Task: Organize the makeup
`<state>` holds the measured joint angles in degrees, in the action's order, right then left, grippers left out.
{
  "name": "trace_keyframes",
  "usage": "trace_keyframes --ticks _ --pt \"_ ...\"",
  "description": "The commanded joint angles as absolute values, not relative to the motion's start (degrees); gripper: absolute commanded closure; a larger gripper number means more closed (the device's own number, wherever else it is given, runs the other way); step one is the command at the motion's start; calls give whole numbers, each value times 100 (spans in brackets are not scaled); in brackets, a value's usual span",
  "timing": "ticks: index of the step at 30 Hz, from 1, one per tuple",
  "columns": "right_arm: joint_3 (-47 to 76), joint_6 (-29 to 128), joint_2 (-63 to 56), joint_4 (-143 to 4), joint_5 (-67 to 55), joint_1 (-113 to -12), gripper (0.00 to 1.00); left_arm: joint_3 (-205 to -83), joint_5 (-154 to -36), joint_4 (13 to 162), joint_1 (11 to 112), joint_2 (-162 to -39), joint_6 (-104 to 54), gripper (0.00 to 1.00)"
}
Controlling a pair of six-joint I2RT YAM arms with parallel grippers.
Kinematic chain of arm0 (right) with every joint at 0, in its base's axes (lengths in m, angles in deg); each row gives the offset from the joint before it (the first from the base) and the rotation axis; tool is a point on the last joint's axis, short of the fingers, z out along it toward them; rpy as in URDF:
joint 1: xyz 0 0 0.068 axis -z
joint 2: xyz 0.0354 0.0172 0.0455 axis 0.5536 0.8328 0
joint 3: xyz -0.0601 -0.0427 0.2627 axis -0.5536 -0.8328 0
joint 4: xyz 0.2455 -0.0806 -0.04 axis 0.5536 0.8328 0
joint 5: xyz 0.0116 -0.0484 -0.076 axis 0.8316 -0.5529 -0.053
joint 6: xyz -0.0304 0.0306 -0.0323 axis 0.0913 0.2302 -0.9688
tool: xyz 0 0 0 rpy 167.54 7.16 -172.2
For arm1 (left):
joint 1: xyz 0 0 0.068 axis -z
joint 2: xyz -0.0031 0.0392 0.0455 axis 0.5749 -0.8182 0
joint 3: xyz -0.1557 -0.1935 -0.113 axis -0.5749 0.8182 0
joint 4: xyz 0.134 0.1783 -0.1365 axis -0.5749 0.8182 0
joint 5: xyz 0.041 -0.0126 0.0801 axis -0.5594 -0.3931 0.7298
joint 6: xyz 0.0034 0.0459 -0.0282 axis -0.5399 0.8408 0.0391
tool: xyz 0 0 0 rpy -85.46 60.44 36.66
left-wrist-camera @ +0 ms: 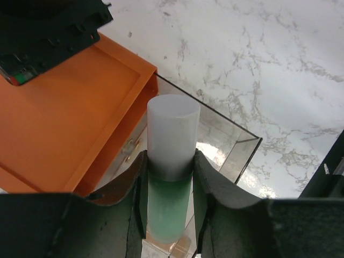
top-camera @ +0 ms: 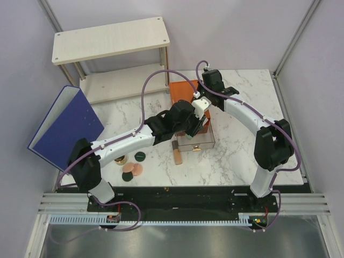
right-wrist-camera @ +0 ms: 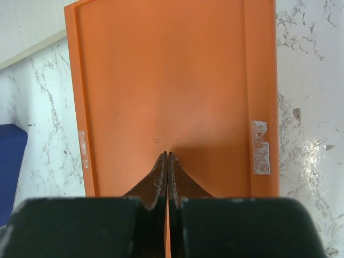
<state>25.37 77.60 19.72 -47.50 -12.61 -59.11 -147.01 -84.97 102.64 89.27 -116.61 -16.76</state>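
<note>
Bright, even light from above. White glare patches sit on the marble surface at right. A soft shadow darkens the orange box. The left gripper looks blurred up close.

Plastic, marble sheen and pale wood grain, as I read them from my screen.
The mint-green tube looks to me like frosted, half-translucent plastic under a matt white cap. At nine o'clock of it the orange drawer box is smooth, matt plastic, and its drawer at three o'clock is clear and glossy. The table is shiny and marble-patterned. The shelf, at eleven o'clock overhead, shows pale wood grain.
</note>
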Motion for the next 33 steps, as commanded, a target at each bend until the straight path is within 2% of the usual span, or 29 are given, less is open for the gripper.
trace_keyframes --ticks 1,5,10,12,16,18,19,20,21,25,29,32,33 --pt "2502 7826 2103 -4713 -1015 -5823 100 -14868 -8233 10283 9020 -11789 -1413 89" --pt "2467 7843 2103 -4704 -910 -5726 100 -14841 -8014 10371 9117 -11859 -1378 74" --pt "2467 7834 2103 -4695 -831 -5673 100 -14920 -7776 10538 9205 -11903 -1088 66" --pt "2459 7834 2112 -4695 -813 -5647 100 -14929 -7706 10547 9205 -11886 -1053 59" --pt "2476 7843 2138 -4686 -743 -5612 100 -15008 -7540 10600 9205 -11816 -991 57" --pt "2485 7852 2147 -4677 -734 -5612 100 -15060 -7512 10600 9205 -11815 -913 51" --pt "2485 7852 2147 -4677 -734 -5612 100 -15096 -7512 10626 9205 -11824 -895 44" --pt "2485 7869 2156 -4677 -725 -5603 100 -15131 -7521 10696 9205 -11876 -851 14" --pt "2476 7869 2156 -4677 -725 -5603 100 -15183 -7521 10731 9205 -11912 -816 10" --pt "2476 7870 2147 -4677 -708 -5603 100 -15254 -7495 10784 9205 -11877 -745 12" --pt "2485 7887 2165 -4677 -682 -5594 100 -15360 -7258 10836 9205 -11291 -579 12" --pt "2502 7861 2183 -4677 -638 -5594 100 -15133 -7091 10933 9205 -10615 -534 10" --pt "2502 7861 2182 -4677 -637 -5594 100 -15018 -6960 10951 9205 -10429 -551 4"
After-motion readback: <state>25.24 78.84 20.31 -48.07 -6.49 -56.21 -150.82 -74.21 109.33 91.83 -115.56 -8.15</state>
